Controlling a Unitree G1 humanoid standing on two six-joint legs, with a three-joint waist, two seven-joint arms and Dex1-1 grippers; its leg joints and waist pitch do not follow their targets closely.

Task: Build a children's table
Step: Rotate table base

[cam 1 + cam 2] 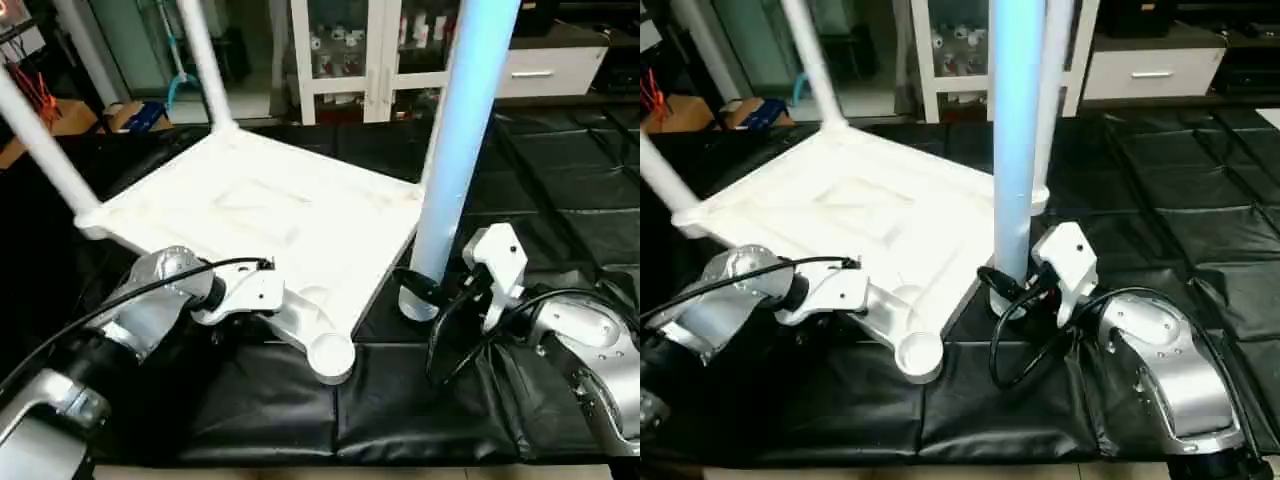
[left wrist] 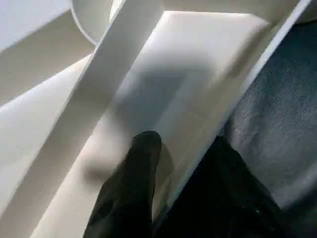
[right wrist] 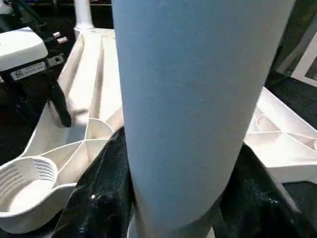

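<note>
- Far left: a white leg [image 1: 40, 140] rising slantwise from the left corner of the tabletop [image 1: 270, 215].
- Behind it, a second leg [image 1: 205, 62] standing in the far corner socket.
- Left gripper [image 2: 185, 171] reaching in at the near edge of the tabletop, just beside the empty round socket [image 1: 331, 356].
- Straddling the rim wall there: one black finger [image 2: 136, 178] inside against the ribbed underside, the other outside over the black mat [image 1: 270, 410]; narrow gap, with the rim between them, though a firm clamp cannot be told.
- Centre: tabletop lying upside down on the mat, ribs up, near corner pointing toward the robot, its socket open and ridged inside.
- Right of centre: a loose leg [image 1: 1018, 140] held upright, its lower end just off the tabletop's right edge, close above the mat.
- Right gripper [image 3: 171, 198] closed around that leg near its foot, black fingers [image 3: 96, 193] pressed on either side of the tube.
- Behind: a further leg [image 1: 1048, 100] standing at the right corner, partly hidden by the held one.
- Background: white glass-door cabinet [image 1: 365, 50], with a white drawer unit [image 1: 550, 65] further right.
</note>
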